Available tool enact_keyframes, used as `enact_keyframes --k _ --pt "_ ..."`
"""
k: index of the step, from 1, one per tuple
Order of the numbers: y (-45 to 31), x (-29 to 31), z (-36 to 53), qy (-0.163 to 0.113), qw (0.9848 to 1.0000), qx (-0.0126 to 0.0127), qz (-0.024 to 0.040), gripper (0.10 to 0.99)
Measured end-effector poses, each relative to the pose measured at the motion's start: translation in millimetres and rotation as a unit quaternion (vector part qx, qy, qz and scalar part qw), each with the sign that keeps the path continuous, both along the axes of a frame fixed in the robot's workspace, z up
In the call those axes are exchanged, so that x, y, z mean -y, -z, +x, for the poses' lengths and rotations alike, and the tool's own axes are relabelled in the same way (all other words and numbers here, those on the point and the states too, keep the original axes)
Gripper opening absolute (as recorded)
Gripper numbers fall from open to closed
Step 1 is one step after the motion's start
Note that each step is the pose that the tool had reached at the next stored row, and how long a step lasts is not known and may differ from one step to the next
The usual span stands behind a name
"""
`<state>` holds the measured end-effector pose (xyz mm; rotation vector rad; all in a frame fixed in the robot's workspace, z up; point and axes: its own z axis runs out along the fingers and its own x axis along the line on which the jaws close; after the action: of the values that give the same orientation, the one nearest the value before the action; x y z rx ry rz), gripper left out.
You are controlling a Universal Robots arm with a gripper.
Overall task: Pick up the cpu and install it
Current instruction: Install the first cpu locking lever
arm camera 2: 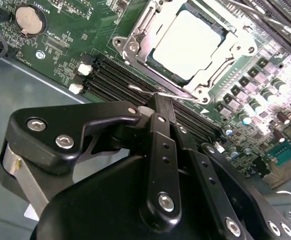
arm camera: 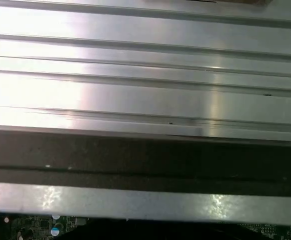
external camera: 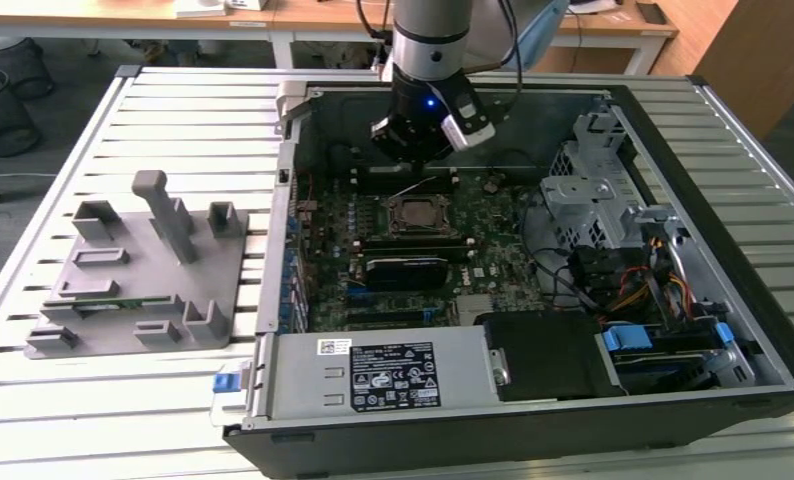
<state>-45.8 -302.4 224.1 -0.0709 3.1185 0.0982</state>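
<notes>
CPU (arm camera 2: 189, 44): flat silver-topped square, lying seated in the motherboard socket (arm camera 2: 135, 31) with frame down, just beyond and below the gripper (arm camera 2: 158, 100) tip; gripper fingers drawn together, holding nothing, poised near the socket's edge lever (arm camera 2: 170, 95).
</notes>
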Motion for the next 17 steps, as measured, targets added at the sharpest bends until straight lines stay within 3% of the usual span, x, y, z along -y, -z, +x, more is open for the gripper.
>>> enact_keyframes --k 17 --pt "7.3 -1.3 9.6 -0.004 1.0000 -0.0003 -0.0009 0.106"
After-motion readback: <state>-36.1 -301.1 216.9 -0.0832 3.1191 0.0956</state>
